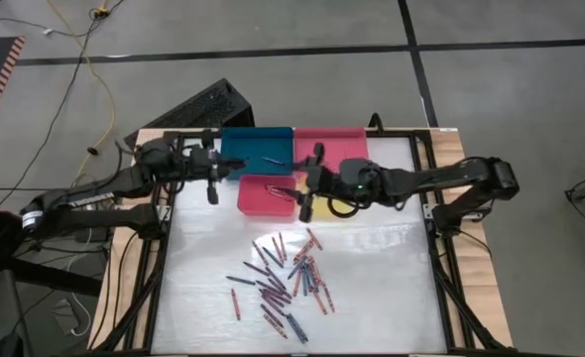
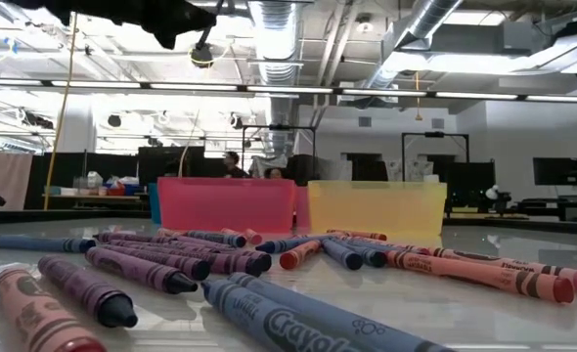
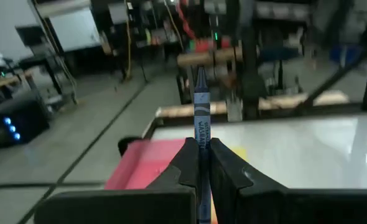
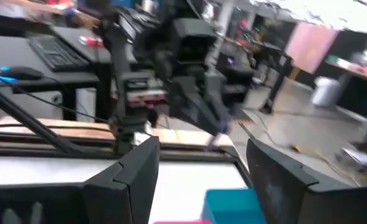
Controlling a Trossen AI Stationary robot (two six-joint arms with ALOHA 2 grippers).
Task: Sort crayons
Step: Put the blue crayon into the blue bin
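White and shiny, the table point(image 1: 372, 288) is the biggest thing, with a dark frame around it. Two dark arms reach in over its far half. Four trays sit there: a blue tray point(image 1: 258, 149) and a pink tray point(image 1: 330, 144) at the back edge, a red tray point(image 1: 265, 195) in front of the blue one, and a yellow tray point(image 1: 344, 206) partly hidden under the right arm. From the low camera the red tray and the yellow tray stand side by side behind the crayons. The left gripper point(image 1: 212, 184) hangs just left of the red tray, and its fingers point(image 3: 230, 168) are pressed together on a blue-grey crayon point(image 3: 200, 121) that sticks up between them. The right gripper point(image 1: 303, 201) hangs at the right end of the red tray, beside the yellow one, and its two fingers point(image 4: 137, 171) stand wide apart with nothing between them. A few crayons lie inside the red tray, and one dark stick lies in the blue tray. Most of the crayons point(image 1: 288, 278) lie in a loose heap on the near middle of the table, red, pink, purple and dark blue all mixed, some touching and some crossing.
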